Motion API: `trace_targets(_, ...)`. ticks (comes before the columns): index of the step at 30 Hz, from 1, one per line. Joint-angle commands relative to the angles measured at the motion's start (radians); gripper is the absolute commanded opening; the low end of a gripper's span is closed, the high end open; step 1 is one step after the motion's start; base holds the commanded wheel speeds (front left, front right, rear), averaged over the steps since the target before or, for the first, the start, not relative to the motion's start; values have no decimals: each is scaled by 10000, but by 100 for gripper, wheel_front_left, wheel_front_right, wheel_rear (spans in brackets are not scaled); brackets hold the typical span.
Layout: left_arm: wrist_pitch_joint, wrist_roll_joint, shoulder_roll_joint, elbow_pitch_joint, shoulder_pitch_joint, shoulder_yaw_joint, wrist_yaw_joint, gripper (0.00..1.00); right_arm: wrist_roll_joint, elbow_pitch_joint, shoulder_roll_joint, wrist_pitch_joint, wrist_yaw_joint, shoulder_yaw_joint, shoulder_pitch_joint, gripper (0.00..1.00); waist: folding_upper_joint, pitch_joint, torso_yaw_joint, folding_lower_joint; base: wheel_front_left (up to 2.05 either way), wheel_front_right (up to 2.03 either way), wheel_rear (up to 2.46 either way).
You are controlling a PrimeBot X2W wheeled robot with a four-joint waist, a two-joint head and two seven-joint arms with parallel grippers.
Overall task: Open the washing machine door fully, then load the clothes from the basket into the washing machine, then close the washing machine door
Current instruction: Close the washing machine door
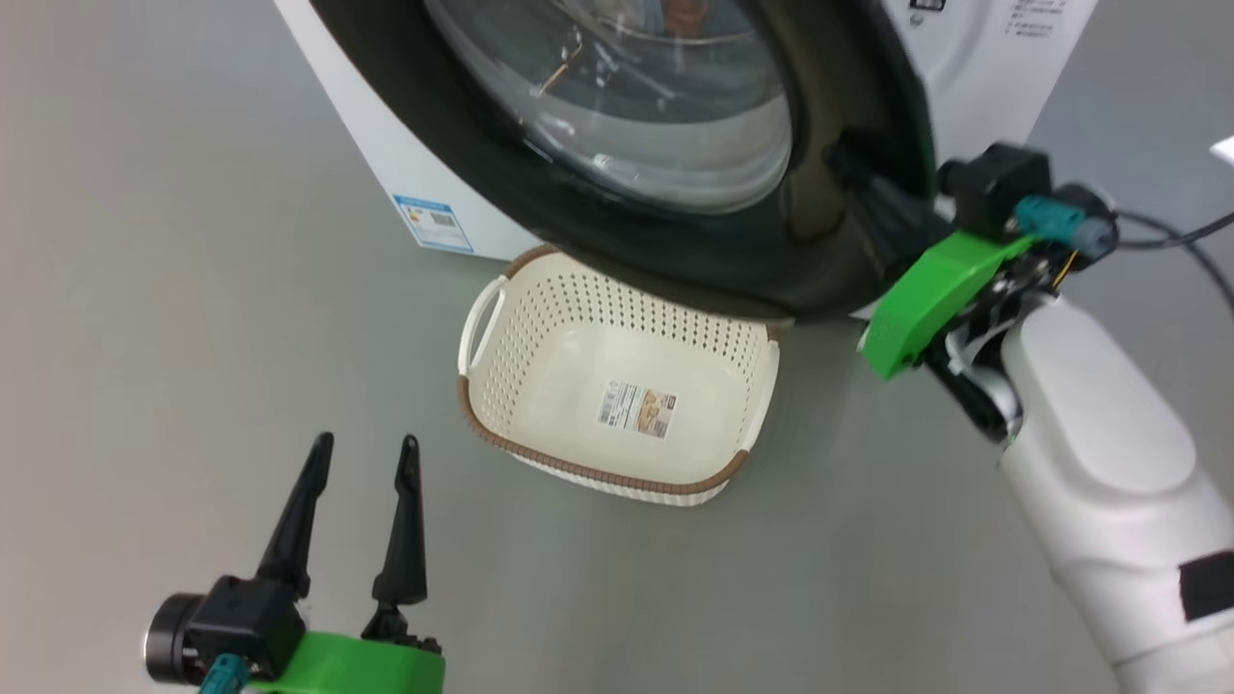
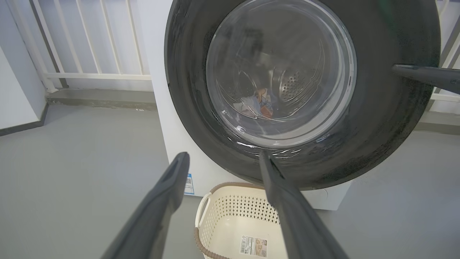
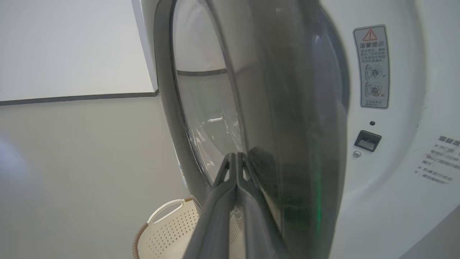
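Glossy black, the large round washing machine door (image 1: 829,241) with its bulging glass window stands just ajar from the big white front-loading washing machine (image 1: 974,87), free edge on the robot's right; there the right gripper (image 3: 235,158), fingers pressed together and empty, lies along its rim, so the push should run straight at the machine. The left gripper (image 1: 366,443) hangs spread wide near the empty cream perforated plastic basket (image 1: 598,474). Light blue printed clothes (image 2: 260,102) show dimly through the glass. Contact and gap width are unclear

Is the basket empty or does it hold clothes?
Empty. The basket shows a bare bottom with just its label sticker; no fabric lies in it.
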Motion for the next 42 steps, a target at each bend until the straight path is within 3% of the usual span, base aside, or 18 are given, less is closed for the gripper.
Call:
trace_targets(1, -121, 178, 65, -366, -385, 411, 36, 100, -17, -73, -15, -127, 12, -16, -455, 0, 0, 386, 129, -1, 0, 0, 0)
trace_targets(11, -121, 228, -277, -506, -849, 364, -139, 100, -130, 1665, -387, -696, 12, -585, -2632, 0, 0, 1349, 615, -1, 0, 0, 0)
trace_targets(21, -122, 62, -356, -522, -1037, 274, -70, 100, -228, 3313, -706, -1225, 12, -307, -4062, 0, 0, 1696, 902, -1, 0, 0, 0)
trace_targets(33, -122, -55, -360, -481, -1118, 111, 112, 100, -55, 4505, -810, -1728, 12, -177, -4736, 0, 0, 1622, 963, -1, 0, 0, 0)
trace_targets(42, -122, 16, -361, -342, -974, 227, 40, 100, 124, 4383, -493, -1943, 12, 864, -3915, 0, 0, 1253, 712, -1, 0, 0, 0)
